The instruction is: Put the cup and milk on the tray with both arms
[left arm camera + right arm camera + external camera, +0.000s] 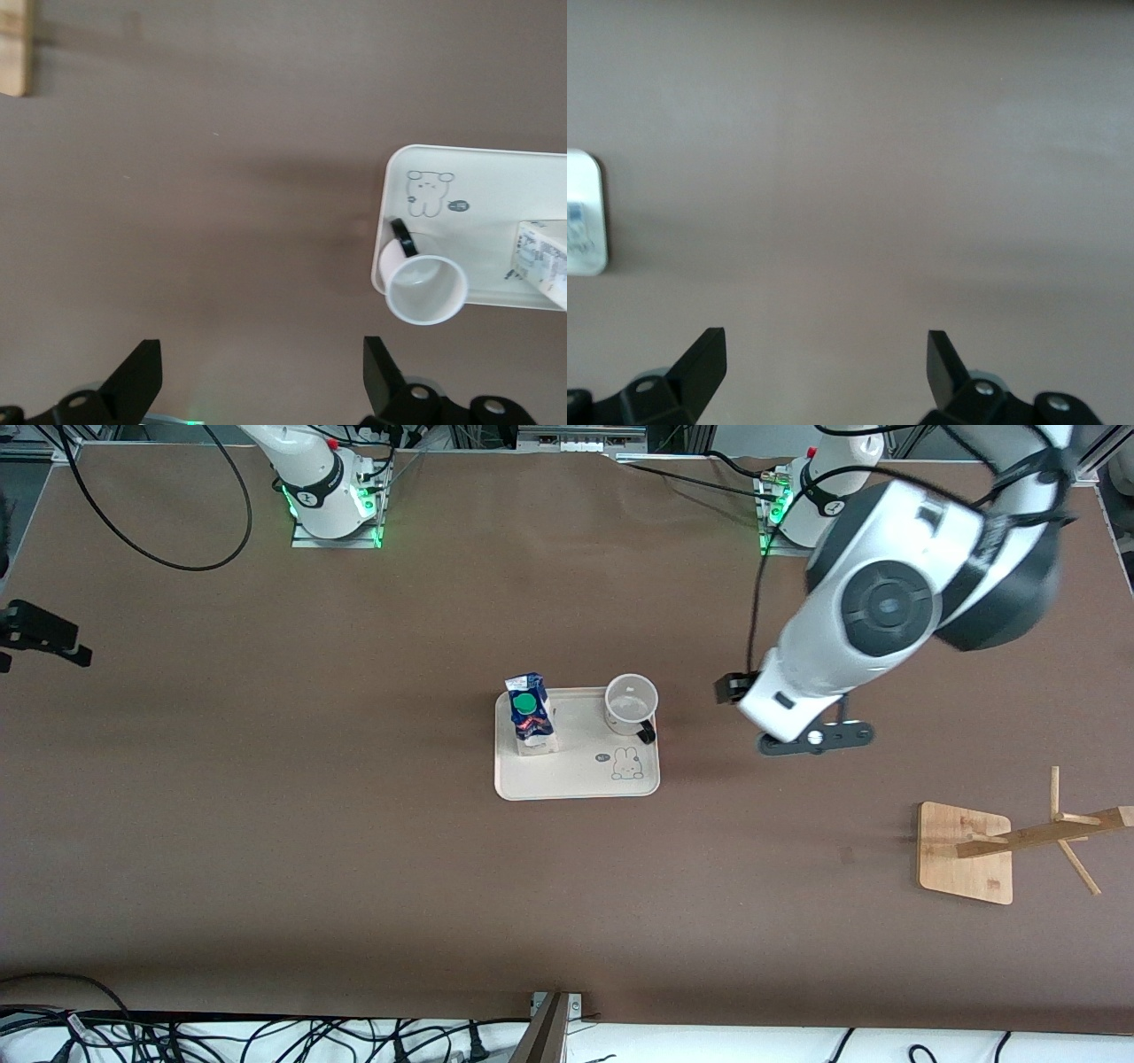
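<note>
Wooden stand lies lowest on the counter, at the left arm's end, apart from everything the task concerns.

Left tool hangs over bare counter with its fingers spread wide and nothing between them. From it, the tray lies toward the middle of the counter, with a clear strip of brown between. The cup is the first thing met going that way: it stands upright on the tray's corner closest to this tool, mouth up, its black handle turned toward the front camera. Past the cup, at the tray's other short end, the milk stands upright with its green cap on top.

Right tool is partly visible at the edge of the front view; its own wrist view shows it over bare counter, fingers likewise spread and empty, with only a tray corner at the frame's edge.

Both things look already seated on the tray, so I judge the placing done. The left arm is the closer one, and any further move would turn on drawing away from the cup's side without brushing it.
</note>
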### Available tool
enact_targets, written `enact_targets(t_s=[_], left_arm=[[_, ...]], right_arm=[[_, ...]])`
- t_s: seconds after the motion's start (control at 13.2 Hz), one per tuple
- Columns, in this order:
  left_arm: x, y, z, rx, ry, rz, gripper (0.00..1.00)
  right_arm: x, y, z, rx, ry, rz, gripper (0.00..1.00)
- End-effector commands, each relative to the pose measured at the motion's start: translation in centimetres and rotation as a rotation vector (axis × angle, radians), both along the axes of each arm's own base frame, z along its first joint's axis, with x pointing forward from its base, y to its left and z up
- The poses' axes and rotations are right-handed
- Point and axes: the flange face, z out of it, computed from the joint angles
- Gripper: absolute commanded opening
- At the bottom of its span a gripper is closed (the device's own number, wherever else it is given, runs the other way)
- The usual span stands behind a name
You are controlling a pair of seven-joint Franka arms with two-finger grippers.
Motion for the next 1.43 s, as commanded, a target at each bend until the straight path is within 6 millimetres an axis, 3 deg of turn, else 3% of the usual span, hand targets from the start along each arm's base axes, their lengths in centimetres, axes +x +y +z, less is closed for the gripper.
enact_targets(t_s=[0.0,0.08,0.23,0.45,0.6,0.68,0.83,1.36], left_arm=[[-1.4,5.2,5.0,0.004,-0.046,-0.151,1.00],[-1.9,6.3,6.2,0.001,-0.057,-0.196,1.00],[-3.2,10.9,8.0,-0.002,-0.072,-0.229,1.00],[-4.5,16.2,8.4,-0.048,-0.158,-0.269,1.00],[-5.0,17.8,8.1,-0.047,-0.204,-0.246,1.00],[-5.4,19.6,8.2,-0.044,-0.205,-0.221,1.00],[-6.6,19.2,9.2,-0.044,-0.219,-0.242,1.00],[-6.3,18.7,8.9,-0.048,-0.205,-0.250,1.00]], right_arm=[[0.2,0.0,0.1,-0.009,-0.024,-0.006,1.00],[0.2,-0.1,0.2,-0.053,-0.019,0.001,1.00],[0.2,0.3,0.4,-0.074,-0.019,0.017,1.00],[0.4,1.7,0.5,-0.165,-0.012,0.049,1.00],[0.3,1.8,0.6,-0.175,-0.013,0.052,1.00],[0.3,1.7,0.6,-0.175,-0.013,0.050,1.00],[0.2,1.7,0.6,-0.167,-0.007,0.048,1.00],[0.4,2.6,0.6,-0.074,-0.027,-0.020,1.00]])
